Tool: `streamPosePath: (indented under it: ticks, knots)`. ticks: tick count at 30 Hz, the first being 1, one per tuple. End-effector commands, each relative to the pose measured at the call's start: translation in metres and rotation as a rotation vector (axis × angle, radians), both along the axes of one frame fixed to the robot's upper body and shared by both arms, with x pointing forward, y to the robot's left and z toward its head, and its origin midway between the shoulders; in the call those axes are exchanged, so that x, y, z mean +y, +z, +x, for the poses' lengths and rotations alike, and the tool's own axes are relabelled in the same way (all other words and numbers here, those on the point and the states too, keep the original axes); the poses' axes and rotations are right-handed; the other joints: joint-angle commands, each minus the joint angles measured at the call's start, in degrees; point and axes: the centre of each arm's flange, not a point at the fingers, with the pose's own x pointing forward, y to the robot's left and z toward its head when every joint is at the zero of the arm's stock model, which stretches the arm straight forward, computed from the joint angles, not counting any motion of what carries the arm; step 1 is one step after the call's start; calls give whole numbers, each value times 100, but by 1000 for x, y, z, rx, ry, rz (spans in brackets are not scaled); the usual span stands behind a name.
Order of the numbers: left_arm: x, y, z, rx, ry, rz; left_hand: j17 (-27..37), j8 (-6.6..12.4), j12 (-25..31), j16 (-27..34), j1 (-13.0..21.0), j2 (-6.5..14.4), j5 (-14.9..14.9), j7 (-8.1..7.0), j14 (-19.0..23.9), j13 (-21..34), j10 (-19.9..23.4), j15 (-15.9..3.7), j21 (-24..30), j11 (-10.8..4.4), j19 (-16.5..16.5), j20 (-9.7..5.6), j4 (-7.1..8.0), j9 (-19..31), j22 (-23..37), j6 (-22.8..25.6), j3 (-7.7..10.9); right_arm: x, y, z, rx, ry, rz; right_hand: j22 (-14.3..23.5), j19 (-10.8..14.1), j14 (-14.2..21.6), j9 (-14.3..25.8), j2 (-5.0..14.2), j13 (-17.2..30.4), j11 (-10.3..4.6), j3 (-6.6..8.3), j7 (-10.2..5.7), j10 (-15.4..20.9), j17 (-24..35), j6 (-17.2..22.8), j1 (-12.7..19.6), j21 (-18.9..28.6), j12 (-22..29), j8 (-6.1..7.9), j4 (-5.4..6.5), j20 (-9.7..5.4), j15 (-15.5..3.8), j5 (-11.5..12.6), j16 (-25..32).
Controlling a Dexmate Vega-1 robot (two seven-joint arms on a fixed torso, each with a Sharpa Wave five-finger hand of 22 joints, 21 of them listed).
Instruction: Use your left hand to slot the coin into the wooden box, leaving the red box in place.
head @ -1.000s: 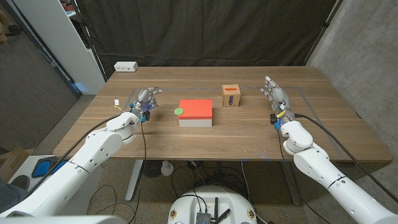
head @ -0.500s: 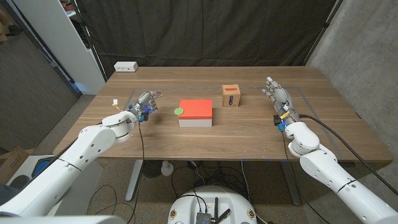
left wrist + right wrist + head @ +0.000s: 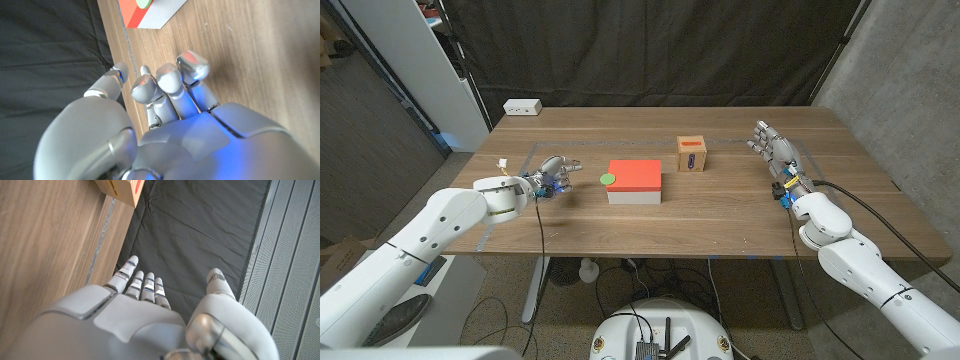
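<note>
A dark curtain hangs behind a long wooden desk (image 3: 700, 215) whose brown planks carry everything. Taking the flat red-topped box with white sides (image 3: 635, 181) as the landmark, the left robot hand (image 3: 552, 174) is nearest the robot on that box's left side, well above the desk and a short way off, its fingers (image 3: 170, 80) loosely curled with gaps between them and nothing held. The small round green coin (image 3: 608, 180) lies on the red box's top at its left edge, on the side facing that hand. The right robot hand (image 3: 776, 152) stands well to the right of the red box, fingers spread and straight, holding nothing, palm upright as far as the right wrist view shows. Just beyond the red box's far right corner sits the small wooden cube box with a red label and dark slot (image 3: 692, 154). Farthest off, beyond the red box toward the desk's far left corner, is a white power strip (image 3: 522, 106).

The likely trouble is the pickup: a thin coin flat on a smooth lid could slide off the edge under a sideways fingertip, or the fingers could shove the light red box out of place. At the slot, a tilted coin may jam or nudge the cube.
</note>
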Motion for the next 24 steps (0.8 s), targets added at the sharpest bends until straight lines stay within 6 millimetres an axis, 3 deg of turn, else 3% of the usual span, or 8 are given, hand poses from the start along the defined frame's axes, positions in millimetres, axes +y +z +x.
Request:
streamPosePath:
  ticks: [1,15,20,24]
  knots:
    - [4,1,-14,146,-82,23,-6,107,83,78,4,52,-1,-16,-22,-5,11,7,-26,-23,69,-264,22,97,10,-18,25,-4,8,-1,-16,-41,1,31,29,44,20,-29,6,7,42,-22,79,19,14,69,-10,22,27,-7,21,1,33,44]
    - [-9,-2,-27,206,-110,-34,-134,495,217,208,-67,85,-2,-15,-76,-176,-53,1,-76,-35,83,-262,12,462,13,-129,85,-3,1,6,-5,-39,-3,32,36,67,21,-42,8,9,48,-27,103,14,45,95,-12,20,31,4,35,-7,40,55]
    - [-8,-6,-30,255,-104,-53,-307,686,162,185,-70,196,-6,156,-122,-406,-17,11,-194,0,129,-274,37,573,-69,-38,114,-8,0,8,4,-43,-14,33,40,67,21,-45,9,9,49,-25,110,13,50,102,-12,19,31,7,31,-5,41,55]
    - [-9,-4,-31,279,-101,-41,-289,791,273,276,-69,215,-15,176,-74,-361,-19,3,-257,-12,196,-273,19,652,-46,-52,130,-10,0,8,7,-44,-21,33,39,69,21,-47,9,9,49,-27,109,12,49,106,-13,17,29,8,33,4,42,56]
